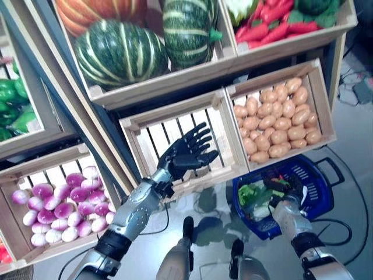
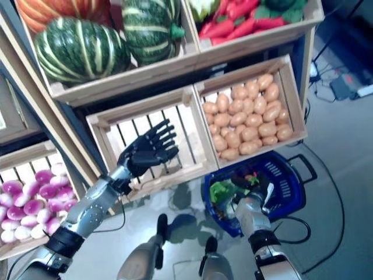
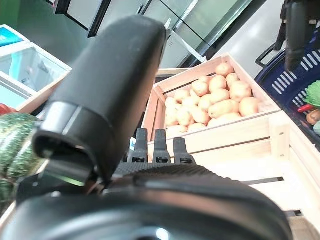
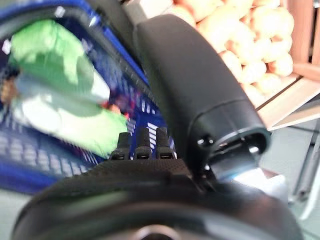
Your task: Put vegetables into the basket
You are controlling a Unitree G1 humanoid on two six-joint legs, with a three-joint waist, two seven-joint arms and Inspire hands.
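The blue basket (image 1: 317,192) hangs low at the right, below the potato crate. It holds leafy green vegetables (image 1: 252,195), which also show past the fingers in the right wrist view (image 4: 60,95). My right hand (image 1: 287,205) is over the basket's middle, its dark fingers open over the vegetables. My left hand (image 1: 186,153) is open with its fingers spread in front of an empty slatted wooden crate (image 1: 169,111); it holds nothing. Potatoes (image 1: 280,122) fill the crate to the right of it.
Purple-and-white turnips (image 1: 58,204) fill a crate at the lower left. Striped green squashes (image 1: 119,52) and an orange pumpkin lie in the upper crate, with red vegetables (image 1: 268,26) at the top right. Green peppers (image 1: 9,105) show at the left edge.
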